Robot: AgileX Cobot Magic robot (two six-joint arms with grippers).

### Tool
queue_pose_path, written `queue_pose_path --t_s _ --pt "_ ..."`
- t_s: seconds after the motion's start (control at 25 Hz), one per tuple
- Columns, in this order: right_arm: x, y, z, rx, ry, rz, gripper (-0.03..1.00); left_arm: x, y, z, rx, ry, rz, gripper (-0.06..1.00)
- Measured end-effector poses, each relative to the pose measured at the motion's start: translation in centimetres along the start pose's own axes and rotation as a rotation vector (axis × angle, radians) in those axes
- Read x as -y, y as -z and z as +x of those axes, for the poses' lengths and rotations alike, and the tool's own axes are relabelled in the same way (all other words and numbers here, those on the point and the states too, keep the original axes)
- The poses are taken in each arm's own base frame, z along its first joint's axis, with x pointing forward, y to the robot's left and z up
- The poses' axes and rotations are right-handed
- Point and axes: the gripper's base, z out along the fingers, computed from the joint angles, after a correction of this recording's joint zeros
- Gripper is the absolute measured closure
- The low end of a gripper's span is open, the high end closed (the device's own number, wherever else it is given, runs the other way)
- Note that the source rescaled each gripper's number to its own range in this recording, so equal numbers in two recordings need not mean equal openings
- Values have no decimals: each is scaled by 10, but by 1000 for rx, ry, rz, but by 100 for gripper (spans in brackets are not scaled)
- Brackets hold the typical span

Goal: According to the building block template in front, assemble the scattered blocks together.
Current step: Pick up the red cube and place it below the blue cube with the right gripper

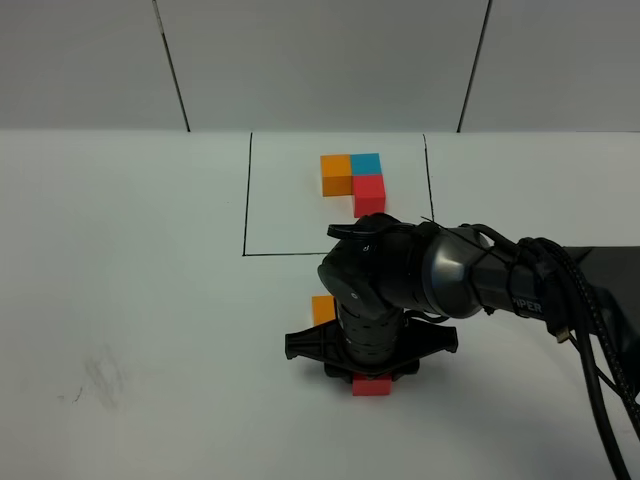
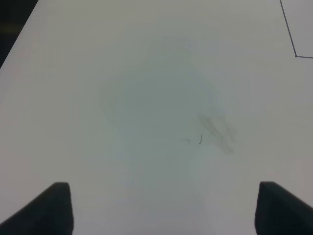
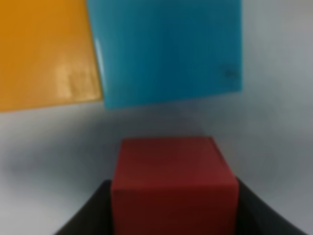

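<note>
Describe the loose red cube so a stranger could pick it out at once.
On the white table, find the black drawn rectangle, then come toward the camera to the right arm. The loose red cube is clamped between its fingers, peeking out beneath the wrist. Unlike the framed red cube, it lies outside the rectangle, near the loose orange cube and loose blue cube.

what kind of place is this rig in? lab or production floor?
Most likely a robotics lab test bench: a white table with a drawn black rectangle framing a template of toy cubes, plain white wall panels behind, and an arm with exposed cabling.
</note>
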Motion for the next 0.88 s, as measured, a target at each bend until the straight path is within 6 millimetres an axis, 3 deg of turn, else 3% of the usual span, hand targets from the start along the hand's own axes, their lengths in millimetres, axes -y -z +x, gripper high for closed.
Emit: queue_pose_path --t_s 0.88 --pt "-3 3 -7 54 -16 -11 76 0 0 0 0 0 0 27"
